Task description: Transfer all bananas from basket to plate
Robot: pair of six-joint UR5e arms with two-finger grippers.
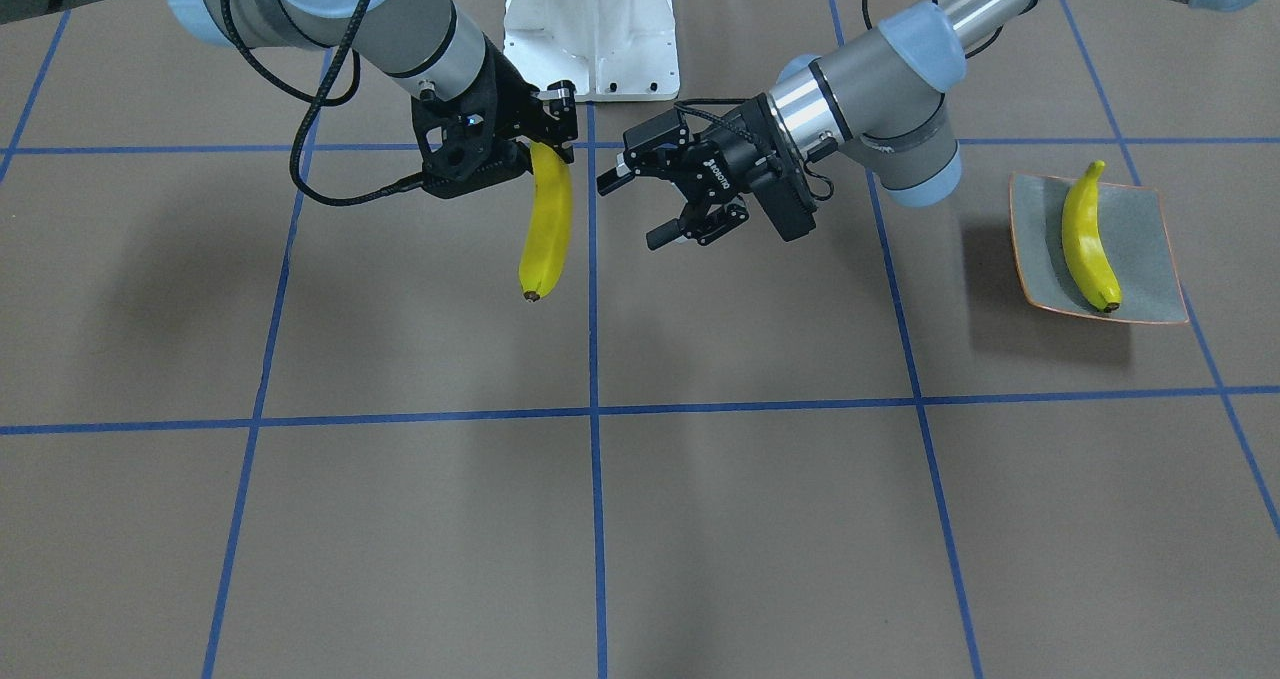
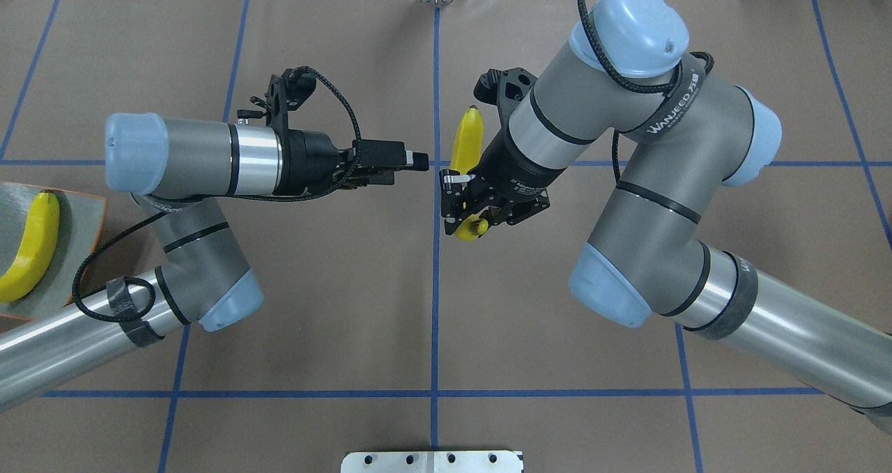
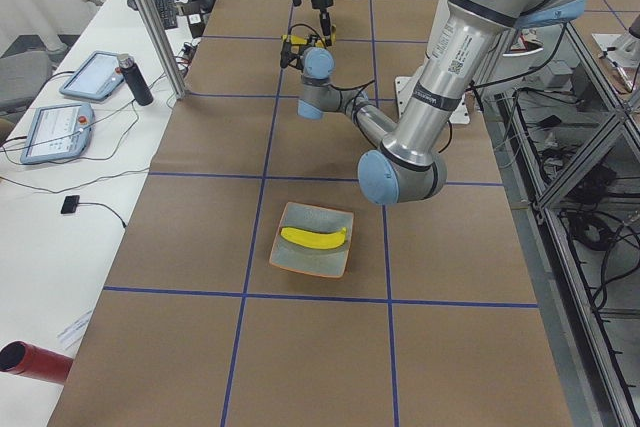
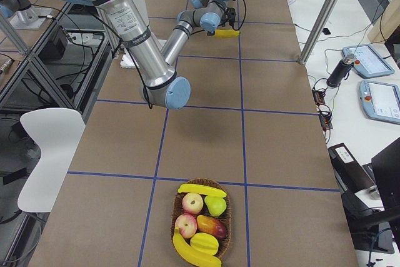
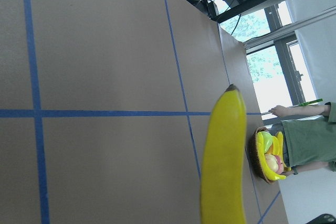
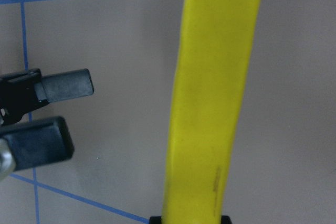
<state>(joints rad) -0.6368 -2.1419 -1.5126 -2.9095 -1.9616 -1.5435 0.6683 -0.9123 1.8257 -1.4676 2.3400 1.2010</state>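
Over the table (image 1: 760,519), right gripper (image 1: 550,134) is clamped on a banana (image 1: 548,224); at its three o'clock, front view, left gripper (image 1: 632,209) hovers, jaws apart.

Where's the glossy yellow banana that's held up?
In the front-facing view, the glossy yellow banana hangs from the right gripper, near centre, beside the left gripper.

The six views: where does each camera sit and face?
Front-facing: across the table, facing the robot; left arm, right arm.
Overhead: behind the robot, looking down; both arms.
Exterior left: table's end; left arm near, plate.
Exterior right: opposite end; right arm near, basket.
Left wrist: faces the held banana; no arm shows.
Right wrist: along the held banana; left hand beside.
Shared: front-facing and overhead show the right hand holding it.
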